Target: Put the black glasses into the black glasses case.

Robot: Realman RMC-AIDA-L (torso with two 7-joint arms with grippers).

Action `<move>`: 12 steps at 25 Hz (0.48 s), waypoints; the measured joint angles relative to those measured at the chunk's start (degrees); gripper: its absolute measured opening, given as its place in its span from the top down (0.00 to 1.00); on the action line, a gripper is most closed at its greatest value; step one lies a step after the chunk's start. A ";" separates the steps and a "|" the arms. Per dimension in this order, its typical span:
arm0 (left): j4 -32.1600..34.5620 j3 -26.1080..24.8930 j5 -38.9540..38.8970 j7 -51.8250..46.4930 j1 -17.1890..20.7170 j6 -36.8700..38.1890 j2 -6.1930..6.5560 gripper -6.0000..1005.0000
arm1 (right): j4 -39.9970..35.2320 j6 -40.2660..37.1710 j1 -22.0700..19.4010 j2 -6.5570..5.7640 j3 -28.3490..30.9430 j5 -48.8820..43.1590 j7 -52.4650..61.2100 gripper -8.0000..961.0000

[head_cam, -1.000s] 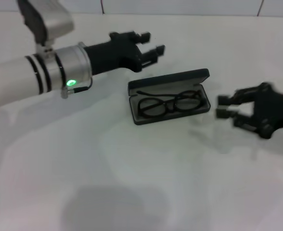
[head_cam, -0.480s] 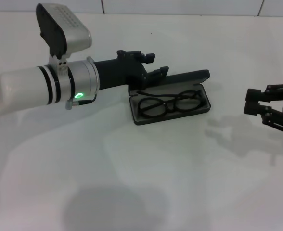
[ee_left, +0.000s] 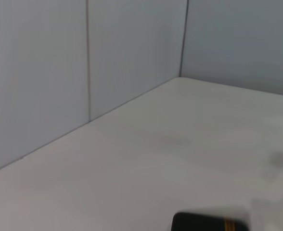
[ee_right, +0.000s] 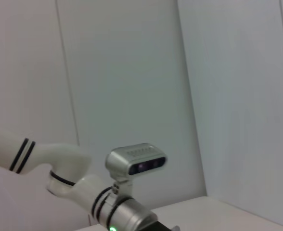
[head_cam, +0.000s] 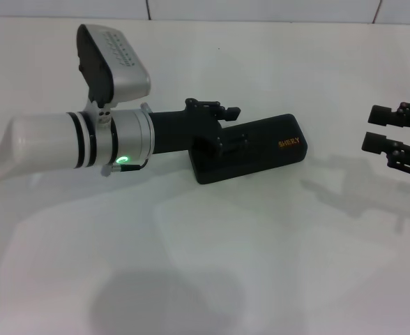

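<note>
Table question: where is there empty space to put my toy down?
The table is bare across the whole near side, in front of the black glasses case. Another bare strip lies between the case and the right gripper. It is crowded where the left gripper sits on the case.

Case: flat rectangular black hard-shell glasses case (head_cam: 257,148), gold lettering on the lid
Left gripper: black gripper (head_cam: 222,129) on a silver wrist with two black bands and a green light
Left wrist camera: silver housing (head_cam: 114,59) with a black face
Right gripper: black gripper (head_cam: 383,129)
Table: plain white tabletop (head_cam: 212,258)
Wall: pale grey panels (ee_left: 83,62) with thin dark seams
</note>
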 joint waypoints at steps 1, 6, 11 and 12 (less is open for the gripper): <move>0.16 -0.07 -0.41 0.00 0.26 0.96 0.04 0.47 | 0.04 0.15 0.01 0.04 0.02 0.00 0.00 0.53; 0.97 -0.29 -1.82 0.59 0.83 4.33 0.37 0.47 | -0.23 0.57 -0.04 0.51 0.05 0.01 -0.03 0.50; 4.62 -2.46 -1.90 0.63 3.82 10.54 0.41 0.47 | -0.27 0.11 -0.06 0.72 0.44 0.39 0.03 0.46; 5.60 -3.81 -1.92 0.22 4.66 13.33 0.51 0.47 | -0.31 0.05 0.02 0.80 0.65 0.64 0.03 0.46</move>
